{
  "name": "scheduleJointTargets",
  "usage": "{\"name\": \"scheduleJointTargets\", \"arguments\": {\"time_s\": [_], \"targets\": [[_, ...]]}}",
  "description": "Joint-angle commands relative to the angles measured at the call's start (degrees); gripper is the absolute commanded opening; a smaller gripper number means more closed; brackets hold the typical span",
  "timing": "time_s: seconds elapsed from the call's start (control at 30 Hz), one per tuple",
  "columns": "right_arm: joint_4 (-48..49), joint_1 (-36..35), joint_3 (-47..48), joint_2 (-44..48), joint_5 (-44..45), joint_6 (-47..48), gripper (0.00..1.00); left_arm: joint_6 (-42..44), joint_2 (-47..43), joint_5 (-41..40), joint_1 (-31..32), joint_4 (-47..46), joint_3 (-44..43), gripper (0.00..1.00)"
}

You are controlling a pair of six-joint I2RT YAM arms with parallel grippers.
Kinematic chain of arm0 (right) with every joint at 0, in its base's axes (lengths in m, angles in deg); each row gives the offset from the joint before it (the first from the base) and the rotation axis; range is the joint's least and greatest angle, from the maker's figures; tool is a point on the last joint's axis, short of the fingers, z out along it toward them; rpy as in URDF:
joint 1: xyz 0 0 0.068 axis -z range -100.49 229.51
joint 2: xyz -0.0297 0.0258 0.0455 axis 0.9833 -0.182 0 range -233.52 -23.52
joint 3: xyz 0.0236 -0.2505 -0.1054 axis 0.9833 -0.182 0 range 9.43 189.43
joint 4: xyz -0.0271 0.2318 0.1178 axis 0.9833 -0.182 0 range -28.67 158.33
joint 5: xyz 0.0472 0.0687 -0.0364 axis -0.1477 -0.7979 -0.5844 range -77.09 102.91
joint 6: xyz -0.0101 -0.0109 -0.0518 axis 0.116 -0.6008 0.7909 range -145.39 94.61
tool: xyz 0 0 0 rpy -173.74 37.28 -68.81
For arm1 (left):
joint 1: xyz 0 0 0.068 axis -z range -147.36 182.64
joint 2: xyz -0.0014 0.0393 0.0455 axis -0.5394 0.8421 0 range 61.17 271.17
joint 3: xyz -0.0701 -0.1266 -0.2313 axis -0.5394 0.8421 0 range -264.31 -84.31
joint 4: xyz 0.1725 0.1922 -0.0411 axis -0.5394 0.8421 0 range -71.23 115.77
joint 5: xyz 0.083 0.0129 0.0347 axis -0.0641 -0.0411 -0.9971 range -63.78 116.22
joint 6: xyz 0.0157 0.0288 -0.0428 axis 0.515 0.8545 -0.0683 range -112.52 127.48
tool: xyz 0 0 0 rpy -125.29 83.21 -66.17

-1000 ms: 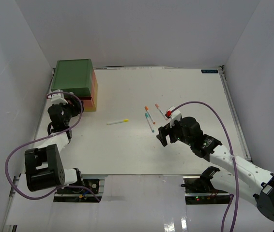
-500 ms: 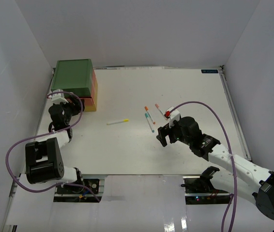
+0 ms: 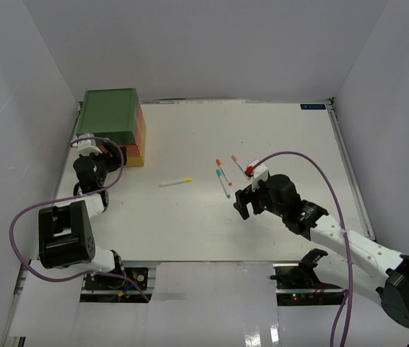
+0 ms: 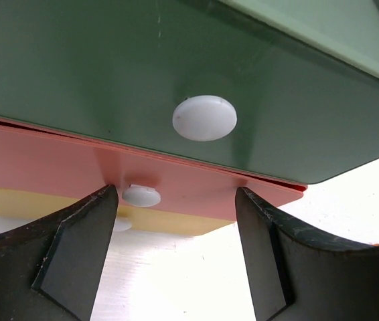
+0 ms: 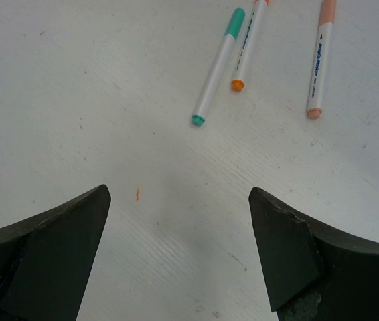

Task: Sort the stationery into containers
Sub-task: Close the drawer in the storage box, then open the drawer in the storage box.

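left gripper (image 4: 175,194): jaws spread, orange-red drawer's knob (image 4: 141,195) between them, contact unclear
right gripper (image 5: 178,194): jaws spread, holding nothing
pens: teal pen (image 5: 213,73), orange pen (image 5: 246,47), pink pen (image 5: 318,63) at its 10–12 o'clock; yellow pen (image 3: 175,182) at their 9
drawer stack (image 3: 110,123): table's 10 o'clock corner

White table (image 3: 277,137), matte, faintly scuffed. White enclosure walls (image 3: 204,43) at left, back and right. Small blue label (image 3: 311,107) at the table's far right corner. Tiny orange speck (image 5: 136,194) on the tabletop.
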Motion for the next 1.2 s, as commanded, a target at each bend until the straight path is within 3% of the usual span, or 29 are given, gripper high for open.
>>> {"name": "scheduleJointTargets", "arguments": {"time_s": [0.0,0.23,0.43,0.57,0.8,0.97,1.17], "targets": [[2.43,-0.06,0.06,-0.01,0.70,0.53,0.91,-0.46,0.05,1.32,-0.32,-2.75,-1.30,0.82],[2.34,0.03,-0.12,0.34,0.79,0.52,0.91,-1.86,-0.73,0.97,-0.32,-3.19,0.01,0.82],[2.34,0.03,-0.03,0.17,0.70,0.61,0.91,-5.37,-8.11,-2.89,-0.40,1.20,4.14,0.83],[2.52,0.03,-0.12,0.43,-0.09,0.44,0.90,-11.24,-14.52,-6.31,-0.40,9.61,5.46,0.82],[2.96,0.03,-0.73,1.22,-3.06,0.35,0.90,-23.03,-18.49,-5.19,-1.28,16.94,9.24,0.80],[3.40,-0.06,-1.43,2.36,-4.48,0.09,0.90,-31.12,-17.97,0.34,-5.76,10.19,16.00,0.76],[6.20,0.03,-2.75,3.24,-7.12,-0.35,0.90,-36.57,-10.06,6.50,-9.37,-1.49,18.47,0.75]]}}
